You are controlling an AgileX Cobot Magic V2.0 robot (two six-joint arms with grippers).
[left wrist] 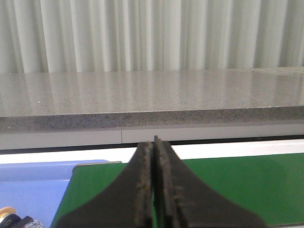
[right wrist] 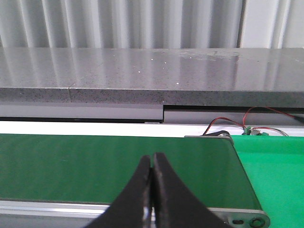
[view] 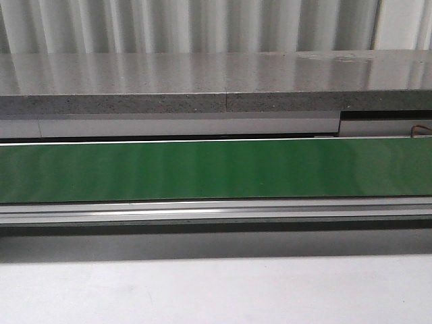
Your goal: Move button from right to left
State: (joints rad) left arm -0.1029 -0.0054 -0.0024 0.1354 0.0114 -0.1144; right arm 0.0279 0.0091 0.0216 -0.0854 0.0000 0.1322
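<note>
In the left wrist view a button (left wrist: 6,213) shows only as a yellow-orange cap with a black part behind it. It lies in a blue tray (left wrist: 33,185) and the picture's edge cuts it off. My left gripper (left wrist: 155,142) is shut with nothing between its fingers. It hovers over the end of the green belt (left wrist: 247,185), apart from the button. My right gripper (right wrist: 152,156) is also shut and empty, above the green belt (right wrist: 71,161) near its other end. Neither gripper nor any button shows in the front view.
The green conveyor belt (view: 216,169) runs across the front view with a metal rail (view: 216,210) in front of it. Behind it is a grey speckled counter (view: 216,84). A brighter green surface (right wrist: 275,175) and red and black wires (right wrist: 237,124) lie past the belt's right end.
</note>
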